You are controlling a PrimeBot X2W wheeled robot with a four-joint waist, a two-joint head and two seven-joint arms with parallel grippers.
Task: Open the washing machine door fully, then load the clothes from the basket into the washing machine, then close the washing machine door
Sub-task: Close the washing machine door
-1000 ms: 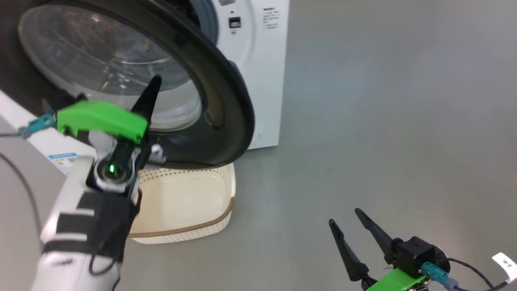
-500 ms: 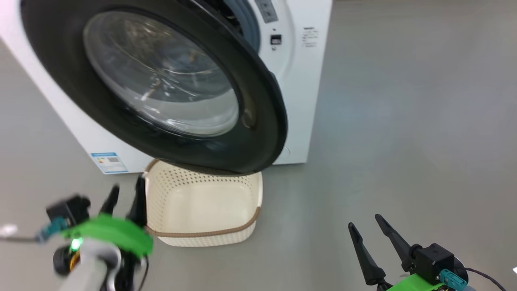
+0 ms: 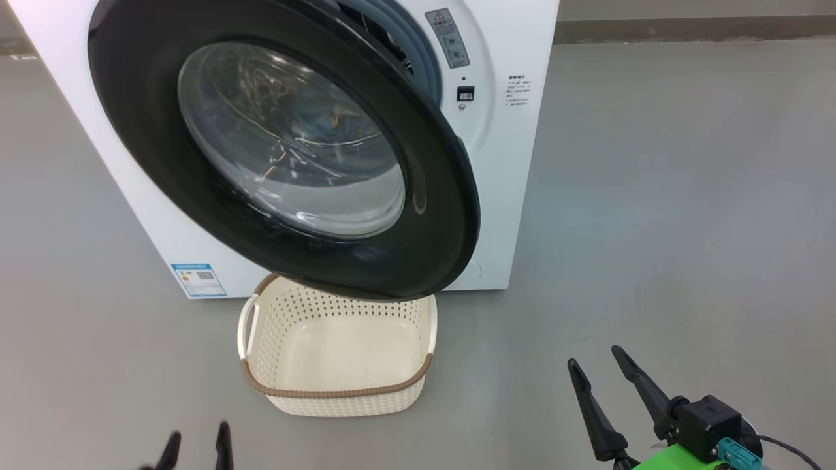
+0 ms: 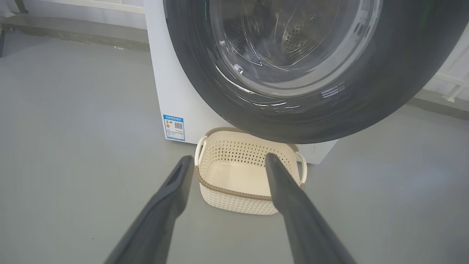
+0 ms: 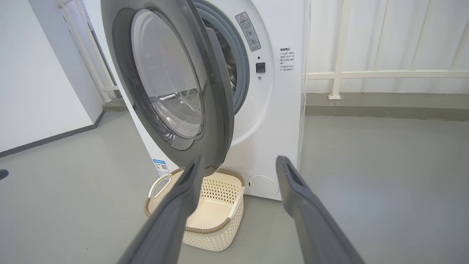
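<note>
The washing machine door (image 3: 287, 143) stands ajar in front of the washing machine (image 3: 503, 196). In the head view its hinge side is at 9 o'clock and its free, latching edge at 3 o'clock, swung out so that the grey-blue gasket (image 3: 418, 59) shows in the gap at about 1 o'clock. A faint blue-and-orange patch behind the glass may be the clothes (image 3: 339, 121), though it is too blurred to be sure. Directly at 6 o'clock under the door's lower rim the basket (image 3: 339, 393) sits on the floor, and its inside looks empty. With loading apparently done, the step left is judged to be shutting the door, and that turns on the free edge. From that edge the right gripper (image 3: 594, 354) lies at roughly 5 o'clock, well apart. The left gripper (image 3: 199, 431) lies far off at 7 o'clock, on the hinge side where a push would have little leverage. So the right arm seems the nearer, better placed one. Both grippers have their fingers spread wide and hold nothing.
</note>
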